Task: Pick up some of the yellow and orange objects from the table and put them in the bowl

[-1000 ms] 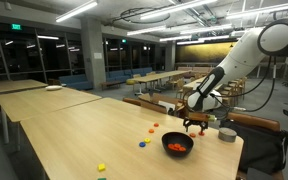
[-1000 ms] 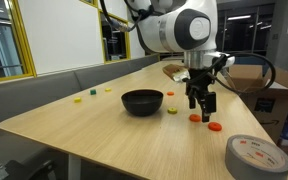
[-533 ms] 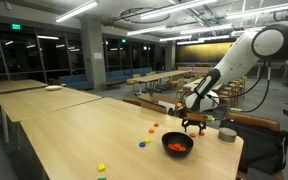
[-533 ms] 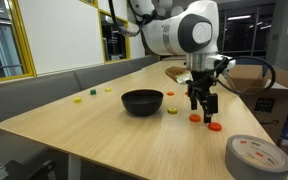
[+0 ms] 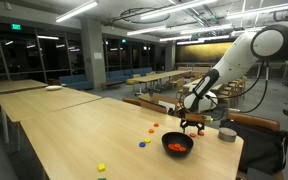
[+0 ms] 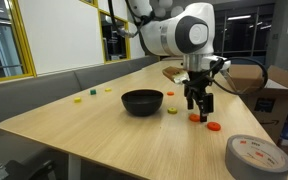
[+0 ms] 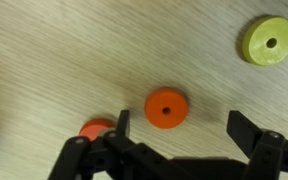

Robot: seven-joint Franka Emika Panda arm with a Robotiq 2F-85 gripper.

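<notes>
Above the pale wooden table (image 6: 64, 125), we see the Franka arm's gripper (image 6: 200, 103) pointing straight down, just beside the black bowl (image 6: 142, 104). Its jaws are spread wide and grip nothing.

From the wrist view, an orange disc (image 7: 166, 108) with a small centre hole lies flat on the wood between the two open fingers (image 7: 249, 132), touching neither. A second orange piece (image 7: 96, 129) is partly hidden behind one finger, and a yellow-green disc (image 7: 266, 40) lies apart, near the upper corner.

In an exterior view, the bowl holds a heap of orange pieces (image 5: 179, 147), with a small blue piece (image 5: 141, 144) nearby on the tabletop and a roll of grey tape beyond the gripper. In the other exterior view, that roll sits at the table's near corner, and a few small pieces (image 6: 91, 93) lie well apart past the bowl.
</notes>
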